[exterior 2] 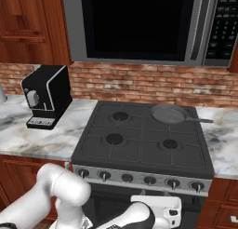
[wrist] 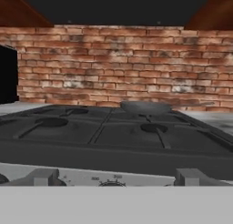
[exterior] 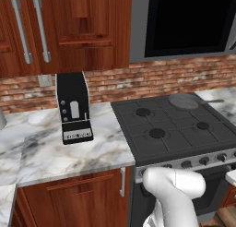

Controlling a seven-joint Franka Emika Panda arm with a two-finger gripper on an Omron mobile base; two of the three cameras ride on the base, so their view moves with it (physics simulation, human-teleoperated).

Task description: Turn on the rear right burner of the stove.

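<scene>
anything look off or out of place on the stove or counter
Nothing stands out. The skillet sits flat over the stove's rear right corner, the knobs line up in their strip, and the coffee machine stands upright on the counter. No spills or damage.

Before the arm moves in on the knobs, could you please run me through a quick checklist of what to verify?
1. Stove in front of the base: ok, centred in the right base view.
2. Knob row unobstructed: ok, nothing sits in front of the silver strip.
3. Rear right burner: not ok, the skillet sits over it.
4. Which knob drives that burner: cannot tell, the markings are unreadable.
5. Gripper level with the knobs: ok, the hand view shows the strip with a knob just ahead.
6. Gripper open: cannot tell.
</scene>
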